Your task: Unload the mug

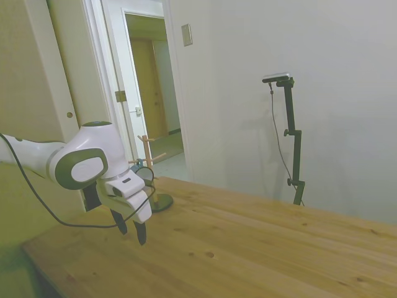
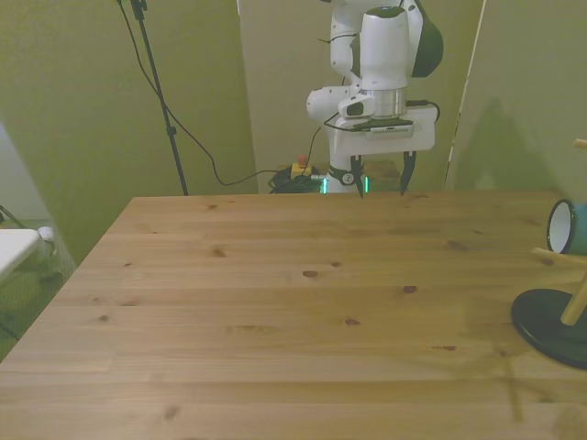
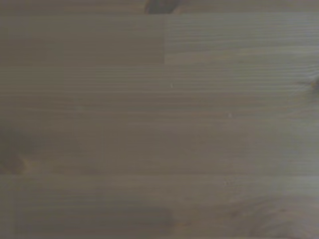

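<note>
Front view: the white robot arm's two-finger hand (image 2: pixel 379 176) hangs in the upper middle of the frame, above the far edge of the pale wooden desk (image 2: pixel 275 312).
Hand state: the two dark fingers (image 2: pixel 356 174) point down and stand spread apart, with nothing between them.
Mug: the small dark teal cylindrical mug (image 2: pixel 565 226) with a white inside hangs at the right edge of the front view, its open mouth turned toward the front view's left.
Peg stand: the wooden peg stand with a dark round base (image 2: pixel 553 316) stands at the right edge of the front view, lower than the mug; it is cut off by the frame.
Side view: the hand (image 1: pixel 131 227) sits in the lower left of the frame, fingertips well above the desk (image 1: pixel 248 248); the peg stand (image 1: pixel 152 180) rises just behind it, and the mug (image 1: pixel 145 173) shows only in part behind the hand's body.
Hand and mug: well apart in the front view, not touching.
Wrist view: only blurred wood grain of the desk (image 3: pixel 159 129).
</note>
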`<action>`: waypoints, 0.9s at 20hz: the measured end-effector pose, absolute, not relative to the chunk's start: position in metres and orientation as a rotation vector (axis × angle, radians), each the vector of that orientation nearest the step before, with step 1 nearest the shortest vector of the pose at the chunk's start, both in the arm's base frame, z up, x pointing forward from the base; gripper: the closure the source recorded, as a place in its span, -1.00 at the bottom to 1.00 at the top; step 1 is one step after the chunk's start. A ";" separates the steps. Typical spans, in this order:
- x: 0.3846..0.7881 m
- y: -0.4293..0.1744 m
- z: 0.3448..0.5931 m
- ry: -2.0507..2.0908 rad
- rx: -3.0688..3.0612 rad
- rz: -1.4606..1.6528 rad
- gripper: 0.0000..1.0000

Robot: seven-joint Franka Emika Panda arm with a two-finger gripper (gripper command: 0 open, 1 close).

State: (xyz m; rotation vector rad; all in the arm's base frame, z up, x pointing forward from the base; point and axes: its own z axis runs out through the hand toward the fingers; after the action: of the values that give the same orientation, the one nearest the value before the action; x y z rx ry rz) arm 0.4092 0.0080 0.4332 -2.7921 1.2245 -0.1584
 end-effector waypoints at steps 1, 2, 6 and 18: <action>0.410 0.008 0.433 1.223 -2.792 -0.160 -1.00; 0.412 0.008 0.434 1.198 -2.795 -0.184 -1.00; 0.443 0.022 0.441 1.076 -2.785 -0.315 -1.00; 0.524 0.090 0.480 0.801 -2.663 -0.443 -1.00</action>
State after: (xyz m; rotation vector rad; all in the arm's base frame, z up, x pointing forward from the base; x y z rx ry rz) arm 0.5235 0.0904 0.4800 -2.6632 0.8008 -0.4426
